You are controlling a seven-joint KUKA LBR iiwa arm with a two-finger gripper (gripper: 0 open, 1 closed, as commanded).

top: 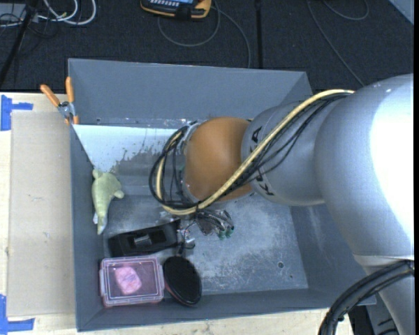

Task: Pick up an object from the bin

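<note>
My gripper (195,230) hangs low in the middle of the bin, mostly hidden under the orange cover on the wrist. Its metal parts end right at the right end of a flat black oblong thing (143,241) that lies on the bin floor. Whether it touches that thing I cannot tell. Just below sits a black oval disc (182,280). Left of the disc lies a clear-lidded box with something pink inside (131,280), in the front left corner.
A pale green plush toy (103,195) lies along the left wall, apart from the gripper. The arm and its cables cover the right half of the bin. Bare floor shows at the front right.
</note>
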